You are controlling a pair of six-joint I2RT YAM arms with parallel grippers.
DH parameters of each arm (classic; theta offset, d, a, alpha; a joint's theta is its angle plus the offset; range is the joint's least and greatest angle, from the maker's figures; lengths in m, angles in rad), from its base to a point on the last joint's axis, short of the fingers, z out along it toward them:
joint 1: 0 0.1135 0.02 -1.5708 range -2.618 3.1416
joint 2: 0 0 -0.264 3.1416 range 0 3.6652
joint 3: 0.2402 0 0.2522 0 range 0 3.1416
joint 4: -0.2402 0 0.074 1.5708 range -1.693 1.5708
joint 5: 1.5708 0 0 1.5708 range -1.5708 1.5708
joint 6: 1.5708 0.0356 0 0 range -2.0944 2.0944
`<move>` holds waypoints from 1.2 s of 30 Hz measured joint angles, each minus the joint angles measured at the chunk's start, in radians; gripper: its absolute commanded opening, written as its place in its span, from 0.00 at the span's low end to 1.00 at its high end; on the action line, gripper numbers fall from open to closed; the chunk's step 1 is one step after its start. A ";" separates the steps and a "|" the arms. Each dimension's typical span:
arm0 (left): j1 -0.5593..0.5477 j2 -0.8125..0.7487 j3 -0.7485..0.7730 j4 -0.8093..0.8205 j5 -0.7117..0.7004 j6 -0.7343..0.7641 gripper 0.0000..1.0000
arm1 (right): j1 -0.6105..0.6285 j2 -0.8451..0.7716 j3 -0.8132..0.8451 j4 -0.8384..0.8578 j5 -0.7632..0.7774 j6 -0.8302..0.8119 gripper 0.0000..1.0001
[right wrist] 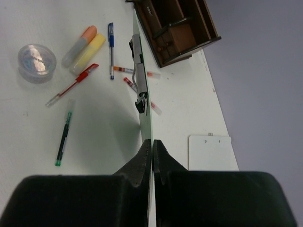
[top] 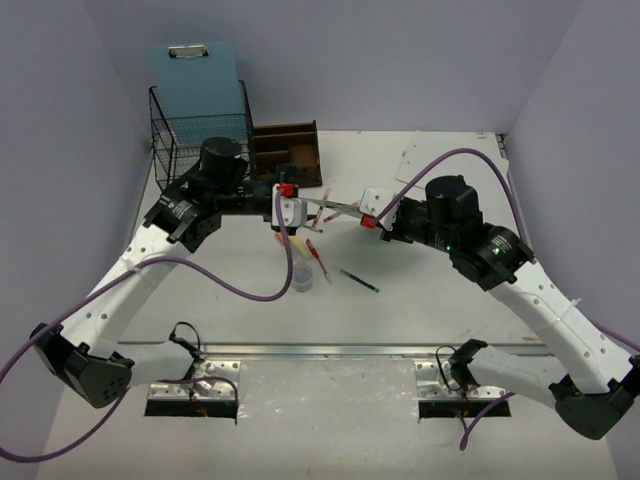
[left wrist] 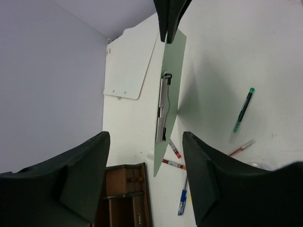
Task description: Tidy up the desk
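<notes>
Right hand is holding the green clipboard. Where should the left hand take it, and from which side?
Grip the free end of the green clipboard, opposite the right hand, on the bare stretch before the metal clip. The board is edge-on to the left hand, so come in end-on with one finger on each flat face. Its open fingers look lined up for that.

- We see pale lavender-grey walls (top: 330, 60) behind and on both sides;
- the white desk (top: 420, 310) is evenly lit; a metal rail (top: 330, 351) runs along its near edge
</notes>
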 measured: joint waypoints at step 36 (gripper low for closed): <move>-0.185 0.321 0.190 -0.079 -0.237 -0.087 0.00 | -0.005 -0.061 0.007 0.031 -0.065 -0.011 0.53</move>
